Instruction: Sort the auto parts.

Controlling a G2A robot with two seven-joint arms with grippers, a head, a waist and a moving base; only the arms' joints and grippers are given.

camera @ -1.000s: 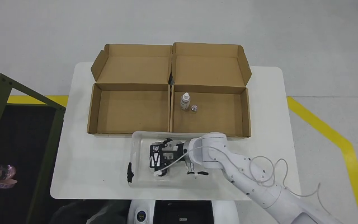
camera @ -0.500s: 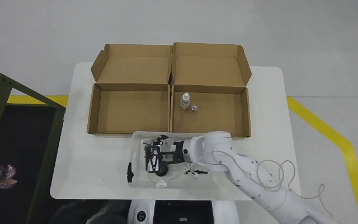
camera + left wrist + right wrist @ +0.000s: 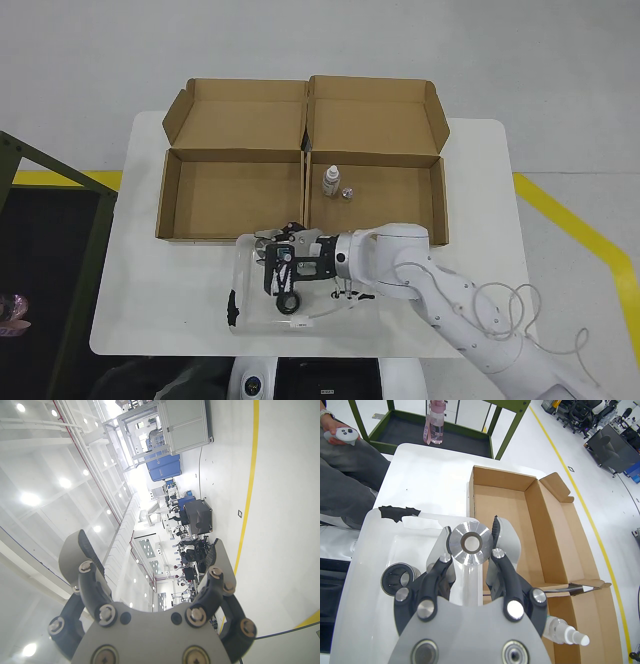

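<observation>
The right gripper (image 3: 471,536) gripped a short silver metal cylinder with a round hole through its middle (image 3: 471,544), its fingers (image 3: 498,530) pressed against both sides, over the white plastic tray (image 3: 240,290) at the white table's (image 3: 140,290) 6 o'clock edge. A black ribbed cylindrical bearing (image 3: 288,303) lay in the tray at the gripper's 6 o'clock. Two open brown cardboard boxes sat at the tray's 12 o'clock, the 9 o'clock box (image 3: 230,200) and the 3 o'clock box (image 3: 400,205), which held a small white spray bottle (image 3: 331,181) and a tiny silver piece (image 3: 348,192), while the left gripper (image 3: 150,547) pointed up into the room, fingers spread wide, holding nothing.
</observation>
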